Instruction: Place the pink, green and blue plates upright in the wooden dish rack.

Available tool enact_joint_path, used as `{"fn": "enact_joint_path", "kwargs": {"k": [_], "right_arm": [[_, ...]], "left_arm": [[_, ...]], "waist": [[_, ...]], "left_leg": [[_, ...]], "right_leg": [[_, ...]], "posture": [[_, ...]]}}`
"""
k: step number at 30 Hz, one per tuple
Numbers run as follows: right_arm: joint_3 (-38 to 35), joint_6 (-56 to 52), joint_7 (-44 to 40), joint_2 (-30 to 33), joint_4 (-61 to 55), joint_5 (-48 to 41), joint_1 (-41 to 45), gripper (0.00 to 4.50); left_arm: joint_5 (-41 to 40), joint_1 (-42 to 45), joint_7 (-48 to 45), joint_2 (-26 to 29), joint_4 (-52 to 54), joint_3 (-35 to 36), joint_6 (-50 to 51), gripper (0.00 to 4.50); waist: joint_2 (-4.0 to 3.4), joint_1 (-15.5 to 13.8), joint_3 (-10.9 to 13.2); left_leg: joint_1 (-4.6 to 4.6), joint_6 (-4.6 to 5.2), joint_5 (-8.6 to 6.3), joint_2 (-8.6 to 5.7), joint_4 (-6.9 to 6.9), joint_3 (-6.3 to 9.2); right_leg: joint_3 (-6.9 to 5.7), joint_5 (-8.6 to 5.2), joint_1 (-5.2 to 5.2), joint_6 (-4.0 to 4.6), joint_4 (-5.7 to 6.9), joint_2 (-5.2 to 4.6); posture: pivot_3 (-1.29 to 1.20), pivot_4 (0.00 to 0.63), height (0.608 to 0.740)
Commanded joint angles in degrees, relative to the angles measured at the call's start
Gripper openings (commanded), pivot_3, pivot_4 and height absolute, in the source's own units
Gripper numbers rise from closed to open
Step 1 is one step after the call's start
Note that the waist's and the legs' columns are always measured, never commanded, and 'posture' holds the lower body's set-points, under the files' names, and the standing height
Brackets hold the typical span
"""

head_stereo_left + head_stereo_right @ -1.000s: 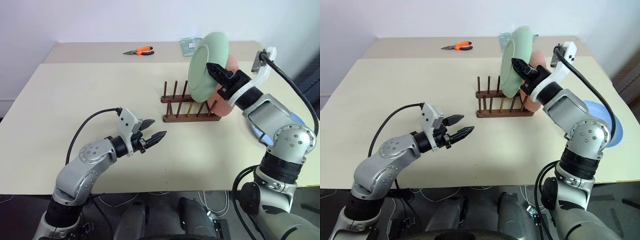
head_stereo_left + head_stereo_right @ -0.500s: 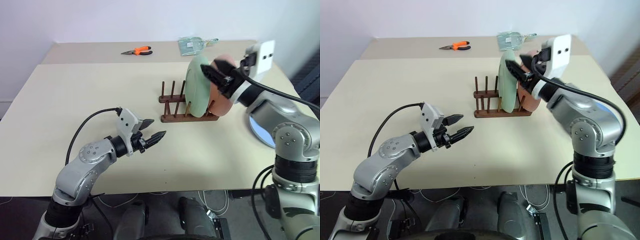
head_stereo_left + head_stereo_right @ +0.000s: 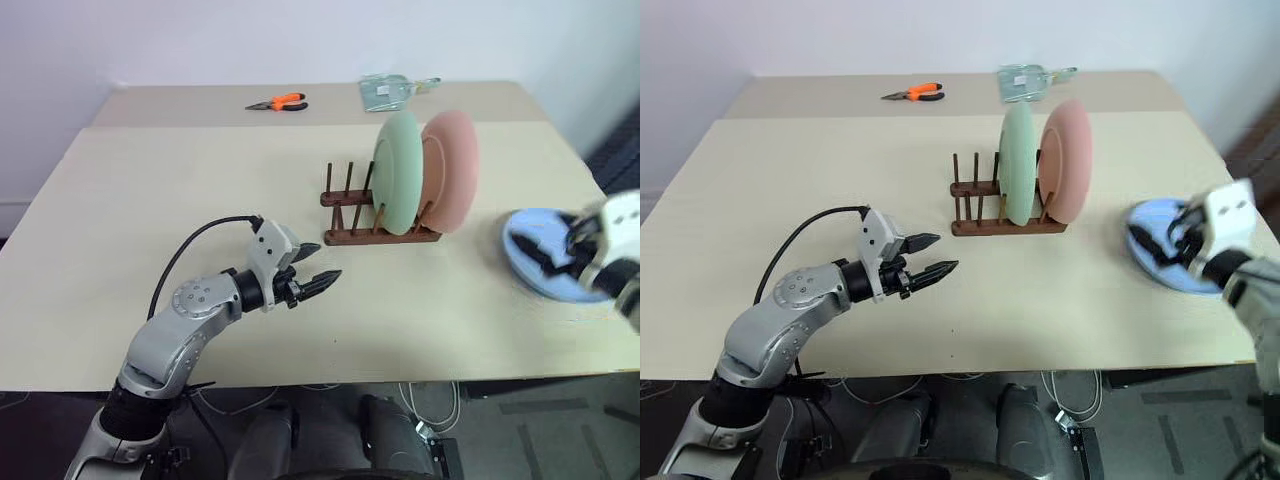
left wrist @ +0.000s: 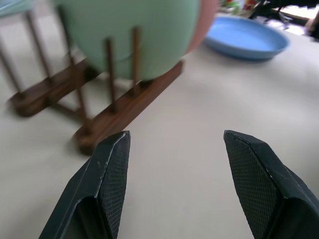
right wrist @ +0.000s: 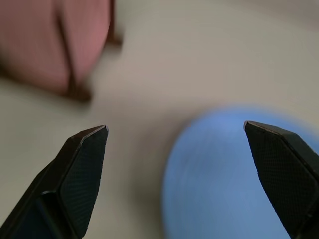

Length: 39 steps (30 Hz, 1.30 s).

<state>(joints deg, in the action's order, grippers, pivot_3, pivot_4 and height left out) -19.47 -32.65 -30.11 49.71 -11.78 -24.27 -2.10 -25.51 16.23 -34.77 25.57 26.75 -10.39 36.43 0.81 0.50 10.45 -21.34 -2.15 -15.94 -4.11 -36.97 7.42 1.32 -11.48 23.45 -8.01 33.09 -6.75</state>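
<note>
The green plate (image 3: 397, 175) and the pink plate (image 3: 453, 168) stand upright side by side in the wooden dish rack (image 3: 346, 214), the pink one at the rack's right end. The blue plate (image 3: 1158, 276) lies flat on the table at the right. Just over its near side my right gripper (image 3: 1161, 241) hovers, open and empty; the right wrist view has its fingers spread before the blue plate (image 5: 234, 174). My left gripper (image 3: 320, 262) is open and empty above the table, in front of and left of the rack, aimed at the rack (image 4: 124, 104).
Orange-handled pliers (image 3: 279, 101) and a clear plastic packet (image 3: 389, 90) lie on the far table behind the rack. Several rack slots left of the green plate stand free. The blue plate sits near the table's right edge (image 3: 600, 190).
My right gripper has set the green plate into the rack beside the pink one, let go, opened, and swung right and down to the blue plate. The left arm has shifted slightly to the right.
</note>
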Motion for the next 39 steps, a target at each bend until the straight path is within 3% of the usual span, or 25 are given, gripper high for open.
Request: {"fn": "enact_joint_path", "kwargs": {"k": [1,3,6,13,18,22,26,30,34,39], "right_arm": [[4.59,2.79,2.60,1.82,-0.13,9.10,-0.11,4.47],[7.66,3.36,4.12,2.47,2.74,14.15,0.06,4.47],[9.97,5.10,5.41,1.67,6.46,18.17,1.39,3.60],[9.07,5.96,6.63,0.25,9.93,20.58,5.38,0.05],[8.07,8.51,7.98,0.10,8.45,22.23,8.29,0.05],[3.38,15.02,11.62,-2.68,4.78,18.42,21.89,0.05],[-3.44,3.73,9.31,-9.83,-3.39,-4.84,39.51,0.05],[-5.77,-8.84,10.14,-14.77,-10.63,-32.37,48.12,0.05],[-2.21,-11.83,26.20,-25.89,-11.38,-56.50,54.13,0.05],[4.72,-9.98,43.14,-37.06,-8.51,-66.61,53.37,0.05]], "left_arm": [[-0.55,0.74,-1.11,-0.60,0.75,0.11,-1.39,3.06],[-0.61,0.70,-1.30,-0.77,1.02,0.22,-1.23,3.06],[-0.12,0.26,-1.48,-0.60,1.19,0.46,-1.39,3.06],[0.22,-0.41,-1.10,-0.62,1.69,0.65,-1.37,3.06],[0.46,-0.33,-1.06,-0.69,1.29,0.81,-1.67,3.06],[1.26,-0.38,-1.08,-0.85,0.15,1.18,-2.85,3.06],[1.89,-0.88,-0.46,-1.46,-0.76,1.80,-3.93,3.06],[2.81,-1.58,0.27,-1.60,-2.26,2.66,-5.49,3.06],[4.34,-3.45,0.36,-0.52,-4.70,4.67,-8.25,3.06],[6.04,-5.22,0.29,1.12,-9.16,8.88,-12.99,3.06]], "waist": [[-0.04,0.28,0.00],[-0.02,0.14,0.01],[0.06,-0.03,0.01],[0.09,-1.12,0.03],[0.09,-1.17,0.03],[-0.17,-0.22,0.16],[-0.29,0.20,0.23],[0.14,-0.80,0.04],[0.03,-0.87,0.11],[-0.01,-0.88,0.10]], "left_leg": [[0.00,0.00,0.00,0.00,-0.02,-0.01],[0.00,-0.01,0.00,0.00,-0.05,0.00],[-0.03,0.00,0.00,-0.01,-0.04,0.04],[-0.04,0.00,0.00,-0.03,-0.08,0.06],[-0.04,0.00,0.00,-0.03,-0.08,0.06],[-0.02,0.00,0.00,-0.03,-0.08,0.01],[0.00,0.01,0.01,0.02,0.02,0.12],[-0.06,0.01,0.00,0.04,0.12,0.59],[-0.07,0.02,0.00,0.01,0.07,0.56],[-0.05,0.01,0.00,0.01,0.09,0.59]], "right_leg": [[0.00,0.01,0.00,0.01,0.00,0.00],[-0.01,0.00,0.00,0.01,0.00,0.00],[-0.03,0.00,-0.01,0.00,-0.04,-0.01],[-0.03,0.01,-0.02,0.00,-0.02,-0.02],[-0.03,0.01,-0.02,0.00,-0.02,-0.02],[0.00,0.02,0.00,0.00,0.00,-0.02],[-0.03,0.05,0.03,0.00,0.04,0.08],[-0.41,0.22,-0.04,0.03,0.00,0.10],[-0.14,0.14,0.02,0.23,-0.02,-0.02],[-0.18,0.16,0.13,0.26,0.08,0.05]], "posture": [[0.00,0.150,0.740],[0.00,0.150,0.740],[0.00,0.150,0.740],[0.00,0.150,0.740],[0.00,0.150,0.740],[0.00,0.150,0.740],[0.00,0.150,0.740],[0.00,0.150,0.740],[0.00,0.150,0.740],[0.00,0.150,0.740]]}}
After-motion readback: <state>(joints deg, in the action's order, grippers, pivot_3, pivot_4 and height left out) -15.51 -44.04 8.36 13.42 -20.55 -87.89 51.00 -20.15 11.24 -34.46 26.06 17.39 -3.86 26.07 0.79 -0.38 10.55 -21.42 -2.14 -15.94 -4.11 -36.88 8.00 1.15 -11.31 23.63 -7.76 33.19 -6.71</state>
